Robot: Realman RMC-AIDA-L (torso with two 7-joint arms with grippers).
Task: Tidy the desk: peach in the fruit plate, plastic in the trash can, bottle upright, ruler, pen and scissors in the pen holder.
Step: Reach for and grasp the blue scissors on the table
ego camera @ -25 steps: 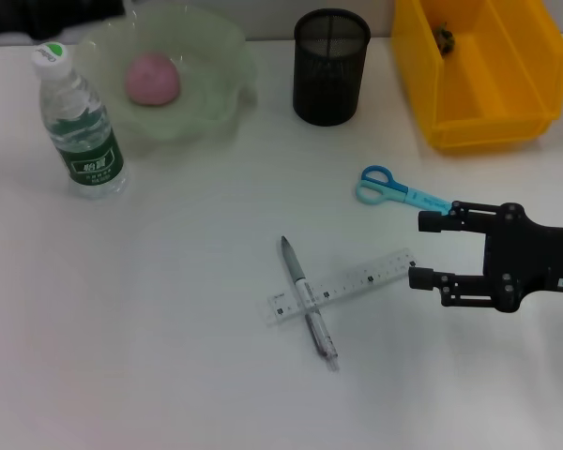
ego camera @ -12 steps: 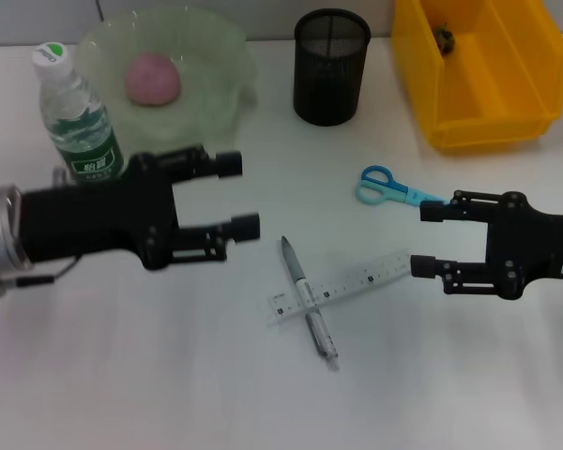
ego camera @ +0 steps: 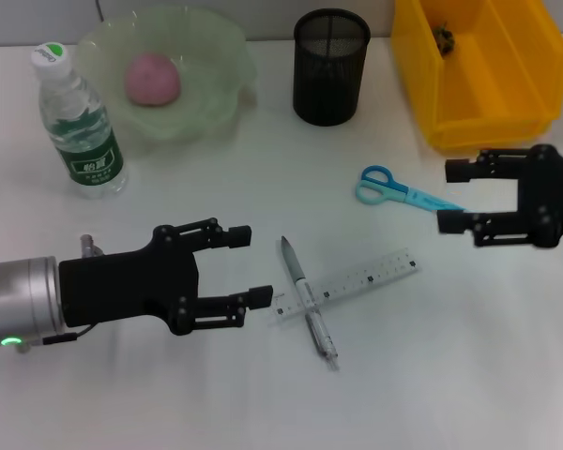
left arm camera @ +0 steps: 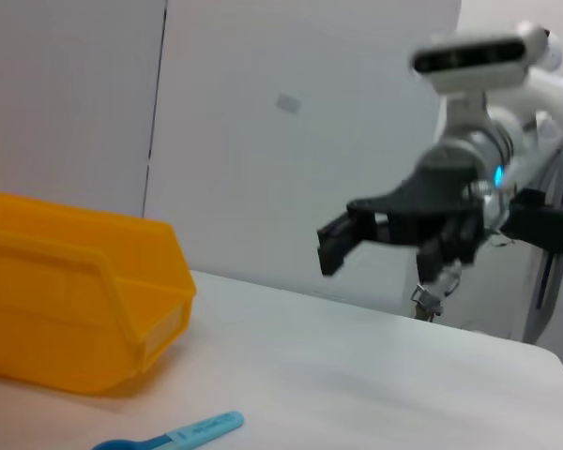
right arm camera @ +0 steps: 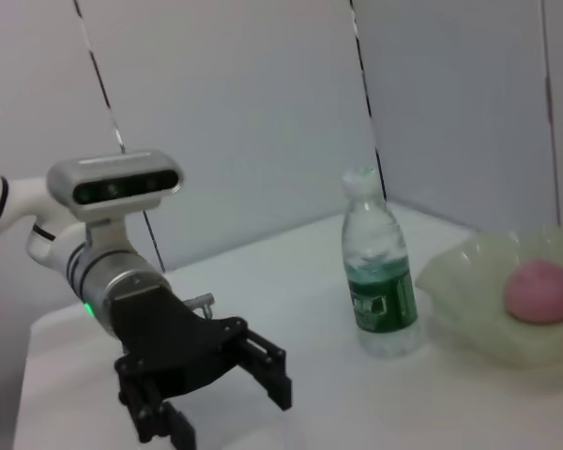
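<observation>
Clear plastic ruler (ego camera: 345, 284) lies mid-desk under a slim grey pen (ego camera: 308, 301); the left gripper (ego camera: 247, 265) gapes beside them, empty. The right gripper (ego camera: 453, 196), fingers parted, hovers over blue-handled scissors (ego camera: 397, 190); only the head view shows the mesh pen holder (ego camera: 330, 67).

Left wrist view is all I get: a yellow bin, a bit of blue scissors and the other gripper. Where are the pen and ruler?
Observer: The pen and ruler lie crossed, just ahead of the open left gripper.
Operator: How do the scissors lie?
Observer: The scissors lie flat with the handles toward the pen holder and the blade end by the open right gripper.
Operator: Is the bottle standing?
Observer: Yes, the bottle stands upright beside the plate, and the peach is in the plate.
</observation>
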